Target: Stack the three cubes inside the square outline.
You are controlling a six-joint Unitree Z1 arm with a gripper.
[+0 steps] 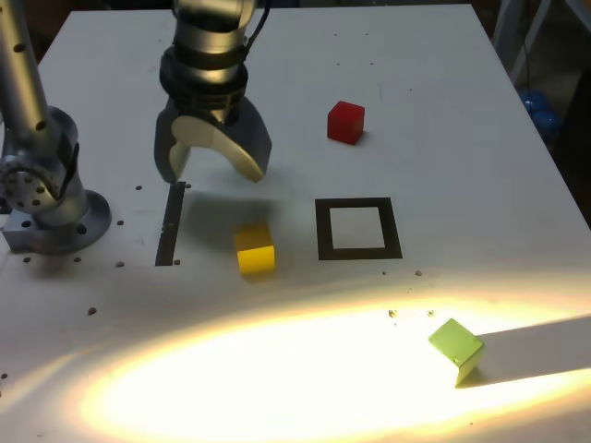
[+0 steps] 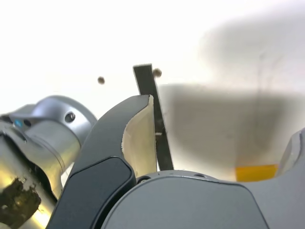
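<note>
On the white tabletop, bright glare.

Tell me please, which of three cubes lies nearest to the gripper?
The yellow cube: it sits just below the open gripper in the exterior view, while the others are farther right.

Silver-grey arm, black cable, curved grey jaws

The pincer looks like smooth grey metal, while the red, yellow and green cubes look matt.
</note>
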